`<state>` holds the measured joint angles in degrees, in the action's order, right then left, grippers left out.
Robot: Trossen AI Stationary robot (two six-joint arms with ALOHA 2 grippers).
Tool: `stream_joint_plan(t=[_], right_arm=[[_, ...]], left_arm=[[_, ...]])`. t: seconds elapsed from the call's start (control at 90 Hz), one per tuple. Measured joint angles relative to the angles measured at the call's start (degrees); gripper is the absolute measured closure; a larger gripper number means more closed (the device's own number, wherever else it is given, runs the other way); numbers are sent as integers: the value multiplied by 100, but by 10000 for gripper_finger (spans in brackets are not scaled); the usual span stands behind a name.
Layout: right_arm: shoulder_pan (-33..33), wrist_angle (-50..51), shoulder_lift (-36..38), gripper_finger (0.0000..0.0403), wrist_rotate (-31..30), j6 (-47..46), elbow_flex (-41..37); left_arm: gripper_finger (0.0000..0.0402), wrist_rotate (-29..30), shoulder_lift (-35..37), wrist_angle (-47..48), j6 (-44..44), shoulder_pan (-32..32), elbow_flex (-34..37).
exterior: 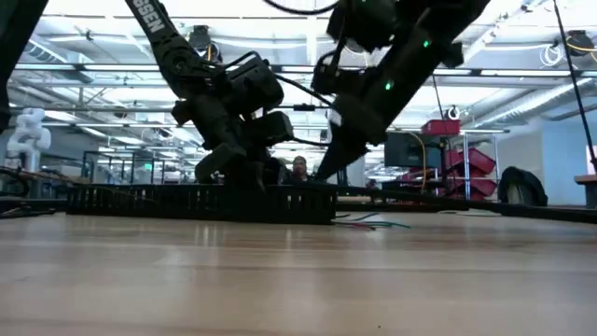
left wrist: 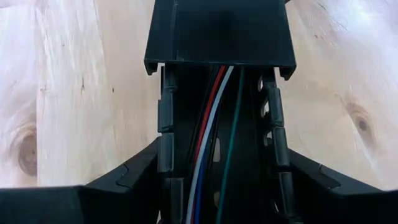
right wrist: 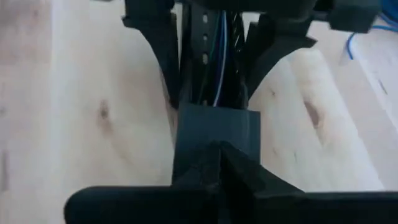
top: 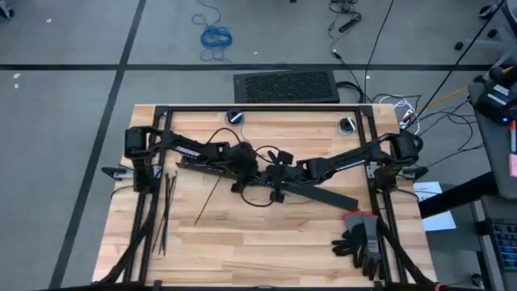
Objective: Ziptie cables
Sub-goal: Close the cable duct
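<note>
A long black slotted duct (top: 323, 194) lies slantwise on the wooden table (top: 242, 250). The cables (left wrist: 214, 124), thin red, white, blue and green wires, run along inside it, and their ends lie on the table (exterior: 373, 224). A flat cover (left wrist: 217, 31) closes the duct's right stretch. My left gripper (left wrist: 224, 152) straddles the open stretch at the table's middle. My right gripper (right wrist: 217, 149) is shut, with its tips on the cover. Several zipties (top: 168, 206) lie at the table's left, and one more (top: 212, 198) lies nearer the middle. My left gripper has the duct's two slotted side walls (left wrist: 163, 134) between its fingers, coming from above and lying across the duct. The duct rests flat on the table. My right gripper meets the cover's top (right wrist: 214, 121) near its end with shut fingertips, slanting down from the table's right.
A pair of grey and black gloves (top: 362, 241) lies near the front right corner. A dark frame (top: 258, 109) borders the table's far and side edges. The wood in front of the duct is bare.
</note>
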<state>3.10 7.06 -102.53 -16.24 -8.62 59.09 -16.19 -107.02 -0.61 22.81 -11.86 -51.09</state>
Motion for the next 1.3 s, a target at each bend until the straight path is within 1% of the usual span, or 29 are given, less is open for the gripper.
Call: stream_joint_plan(t=[0.111,0.278,0.6,0.778,0.989,1.2,1.3], right_arm=[[-93,-81,-131,403,67,58,24],[-216,-386,-273,403,485,234,33],[-380,-450,-291,403,681,332,22],[-407,-474,-297,403,679,332,20],[-418,-506,-351,403,723,336,18],[-427,-699,-612,403,714,339,37],[-427,-810,-670,403,725,339,37]], left_arm=[[159,-2,0,-28,-1,0,4],[158,-7,0,-116,9,14,11],[158,22,0,-180,4,112,11],[152,19,1,-435,-9,161,8],[116,55,263,-211,-7,179,0],[112,37,685,6,-249,195,-15],[112,80,857,363,-285,231,-25]])
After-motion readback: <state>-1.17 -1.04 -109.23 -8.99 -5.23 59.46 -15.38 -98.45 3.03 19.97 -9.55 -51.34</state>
